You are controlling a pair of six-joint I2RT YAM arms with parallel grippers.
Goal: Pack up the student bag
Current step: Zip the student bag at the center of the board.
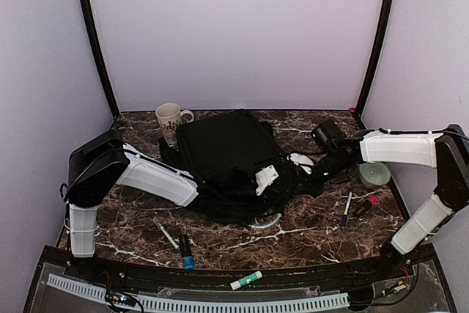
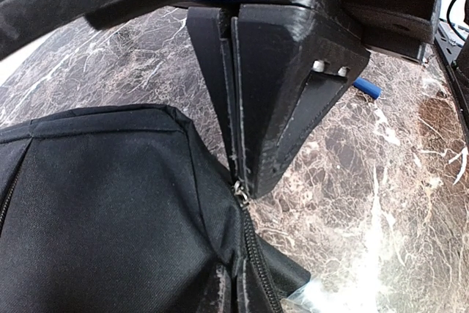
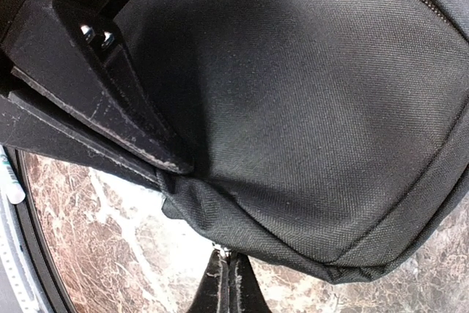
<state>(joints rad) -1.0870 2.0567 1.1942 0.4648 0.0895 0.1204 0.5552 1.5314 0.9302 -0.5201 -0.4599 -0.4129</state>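
The student bag (image 1: 223,153), a large black backpack, lies in the middle of the table. My left gripper (image 1: 287,182) reaches across it to its right edge. In the left wrist view the right gripper (image 2: 240,185) is shut on the small metal zipper pull (image 2: 239,192) at the end of the zipper track (image 2: 258,262). My right gripper (image 1: 306,175) comes in from the right. In the right wrist view the left gripper (image 3: 167,170) is shut on a fold of the bag's fabric (image 3: 308,108). The right fingers (image 3: 229,287) show there at the bottom, just below the bag.
A white mug (image 1: 171,117) stands behind the bag's left corner. Pens (image 1: 165,232) and a blue-capped marker (image 1: 186,253) lie front left, a green-capped stick (image 1: 246,280) on the near rail. A blue pen (image 1: 346,209), a pink marker (image 1: 366,204) and a round disc (image 1: 374,174) lie right.
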